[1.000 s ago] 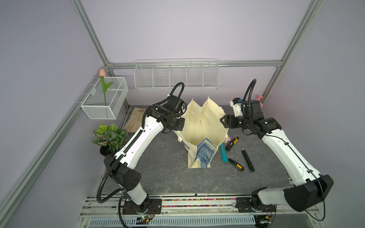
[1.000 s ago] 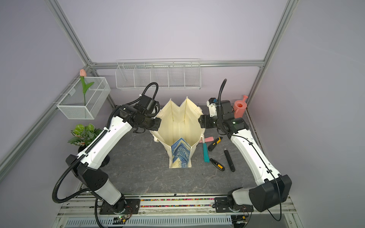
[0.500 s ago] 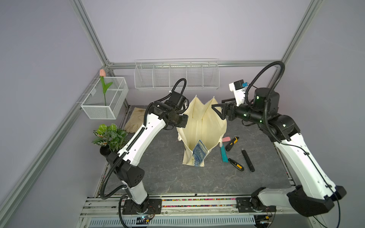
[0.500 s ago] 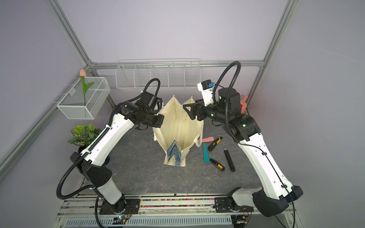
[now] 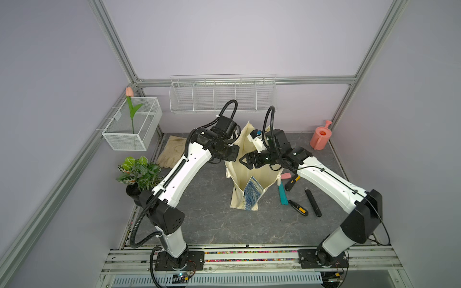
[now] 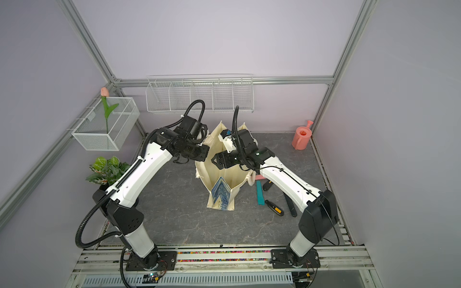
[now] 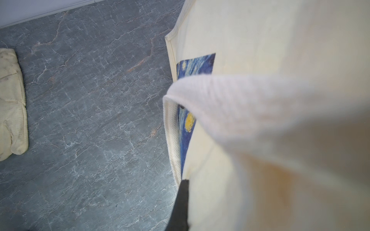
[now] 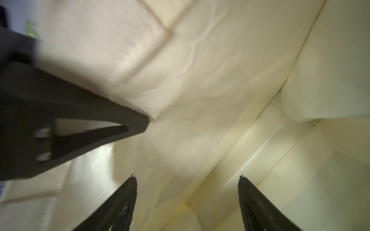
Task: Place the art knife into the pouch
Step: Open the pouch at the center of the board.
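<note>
The bag (image 5: 245, 172) before me is cream, with a panel (image 7: 190, 120) of blue swirls and yellow spots; its strap (image 7: 240, 104) is off-white. The table (image 5: 212, 224) is dark grey, veined pale with touches of rust, like marble. At ten o'clock from the bag lie beige gloves (image 5: 172, 152). At nine is a plant (image 5: 138, 169) with green, pale-lined leaves in a black pot (image 5: 132, 190). At two stands a salmon-pink watering can (image 5: 320, 136).

Around four o'clock lie a pink eraser (image 5: 286, 176), a teal tool (image 5: 282, 193), a black knife (image 5: 298, 207) with yellow marks and a plain black stick (image 5: 313, 202). The wire basket (image 5: 132, 139) and wire rack (image 5: 222, 99) are white, the tulip (image 5: 129, 91) is pink on green, and the walls (image 5: 237, 37) are pale lilac. My left arm (image 5: 184, 172) and right arm (image 5: 324, 179) are white with black joints, and my right gripper (image 8: 186, 178) is black.
</note>
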Controlling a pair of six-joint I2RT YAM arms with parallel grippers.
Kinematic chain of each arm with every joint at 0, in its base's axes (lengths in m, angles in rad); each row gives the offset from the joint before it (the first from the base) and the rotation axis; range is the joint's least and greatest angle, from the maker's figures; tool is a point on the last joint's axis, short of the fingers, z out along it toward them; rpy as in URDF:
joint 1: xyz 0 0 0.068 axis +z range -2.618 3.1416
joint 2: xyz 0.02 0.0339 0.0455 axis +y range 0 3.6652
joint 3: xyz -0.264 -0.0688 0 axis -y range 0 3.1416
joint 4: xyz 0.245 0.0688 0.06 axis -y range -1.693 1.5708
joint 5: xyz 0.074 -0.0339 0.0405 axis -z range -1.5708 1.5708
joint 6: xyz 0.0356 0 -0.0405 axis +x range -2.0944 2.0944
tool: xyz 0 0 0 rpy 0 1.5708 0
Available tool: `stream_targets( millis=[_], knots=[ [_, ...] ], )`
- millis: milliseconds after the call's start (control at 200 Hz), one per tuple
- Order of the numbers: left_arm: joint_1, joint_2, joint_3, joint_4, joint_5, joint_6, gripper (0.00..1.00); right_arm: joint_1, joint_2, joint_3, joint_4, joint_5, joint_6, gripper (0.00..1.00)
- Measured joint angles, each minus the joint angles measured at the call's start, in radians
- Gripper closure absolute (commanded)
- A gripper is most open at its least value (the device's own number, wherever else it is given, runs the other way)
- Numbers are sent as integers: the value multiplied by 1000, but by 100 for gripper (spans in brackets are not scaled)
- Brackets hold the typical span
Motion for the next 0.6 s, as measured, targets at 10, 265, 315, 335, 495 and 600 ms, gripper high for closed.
stream_targets(
  millis=[10,265,315,335,495,600],
  knots=[
    [0,0,0,0,0,0,100,1,8,0,3,0,-1,19],
    [-1,0,15,-8,7,0,100,59,181,32,24,68,-43,19],
    [-1,0,22,-16,7,2,100,71,215,40,17,87,-57,19],
    [-1,1,27,-18,7,3,100,74,226,44,14,97,-61,19],
    [-1,5,64,-25,13,3,100,88,311,72,-26,148,-81,19],
    [-1,5,85,-30,23,3,100,87,369,113,-56,164,-83,19]
  ],
)
